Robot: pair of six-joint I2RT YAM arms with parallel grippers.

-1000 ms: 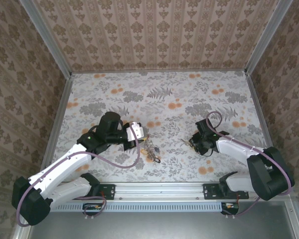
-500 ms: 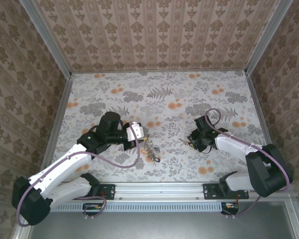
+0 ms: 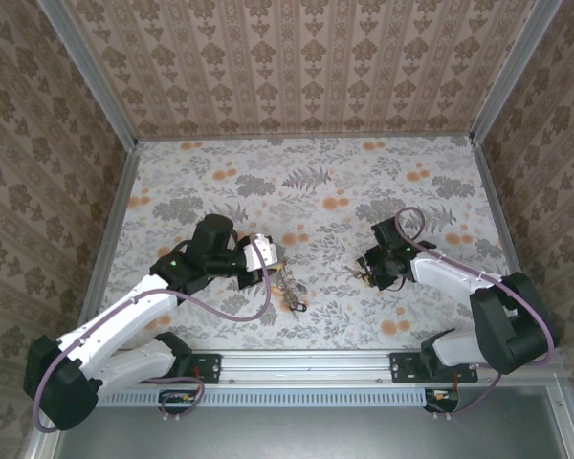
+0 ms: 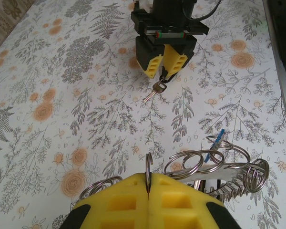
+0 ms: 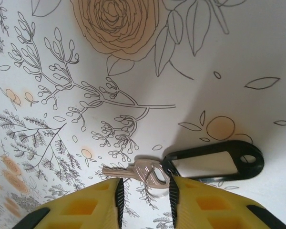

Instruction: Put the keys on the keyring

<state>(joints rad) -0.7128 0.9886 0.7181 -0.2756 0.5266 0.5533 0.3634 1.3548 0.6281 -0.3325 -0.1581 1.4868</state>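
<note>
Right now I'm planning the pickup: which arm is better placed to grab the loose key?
Right. The right gripper hovers over the key, jaws apart either side; the left gripper is shut on the keyring.

The left arm [image 3: 124,320] reaches forward and inward from its base with the elbow bent. The left end effector [image 3: 274,258] has its yellow fingers [image 4: 119,202] pressed together, pinching a thin loop of the keyring [image 4: 200,172]. The right arm [image 3: 459,282] folds in toward the centre, and the right end effector [image 3: 368,274] is tipped downward, its own yellow fingers [image 5: 86,205] a narrow gap apart.
</note>
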